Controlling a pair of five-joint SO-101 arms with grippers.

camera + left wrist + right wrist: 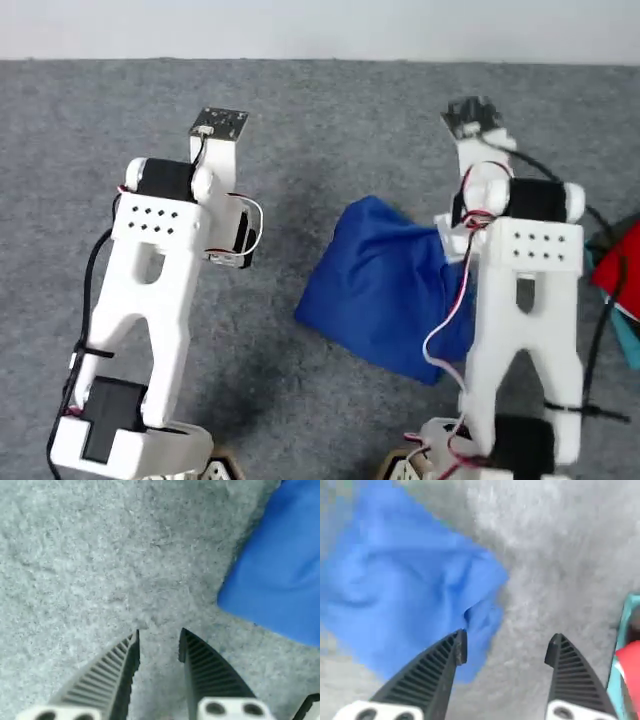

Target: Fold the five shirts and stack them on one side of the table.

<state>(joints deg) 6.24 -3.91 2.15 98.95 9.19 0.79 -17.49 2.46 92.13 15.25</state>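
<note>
Now | blue shirt (385, 290) rumpled on table (300, 120) betw. arms, nearer R | R pincer (509, 645) wide, empty, above shirt corner | L pincer (159, 640) narrow gap, empty, beside shirt | risk: one-layer pinch, so cloth drags & bunches vs folding

Middle: the blue shirt (385, 290) lies bunched between the 2 arms and partly under the right one.
Left gripper (159, 631): jaws a little apart over the bare grey table (75, 555).
Right gripper (509, 636): jaws wide apart, 1 above the shirt corner, 1 above bare table.
Right edge: red and teal cloths (618, 268) lie just beside the right arm.
</note>
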